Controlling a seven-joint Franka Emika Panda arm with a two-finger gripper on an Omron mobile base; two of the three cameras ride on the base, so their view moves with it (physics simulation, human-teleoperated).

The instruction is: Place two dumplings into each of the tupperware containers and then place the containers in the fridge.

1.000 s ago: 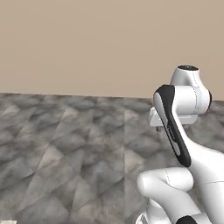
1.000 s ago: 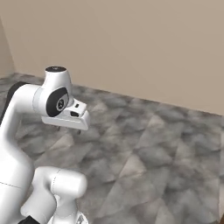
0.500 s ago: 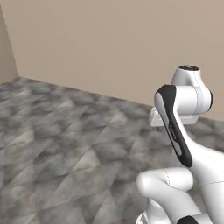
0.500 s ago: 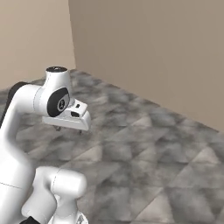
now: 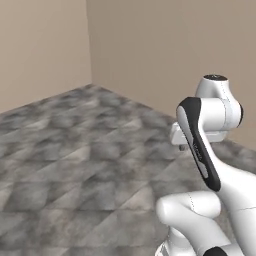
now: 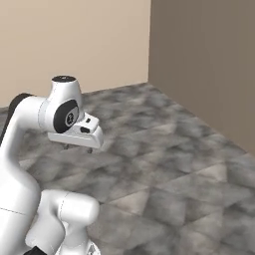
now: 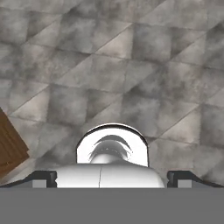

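Jaws first: you cannot tell whether they are spread or pressed together. The gripper (image 6: 77, 146) hangs under the folded arm at the left of the right base view, with only short dark stubs showing beneath the white hand, and nothing seems to be carried.

Around you lies grey mottled floor (image 5: 75, 170) running up to a corner of beige walls (image 5: 165, 45). A brown wooden edge (image 7: 11, 148) sits at the left of the hand view; what it belongs to is unclear.

From these views you cannot judge how far the task has got: no dumplings, containers or fridge lie before the cameras. The base looks to be in transit, facing away from the work area.
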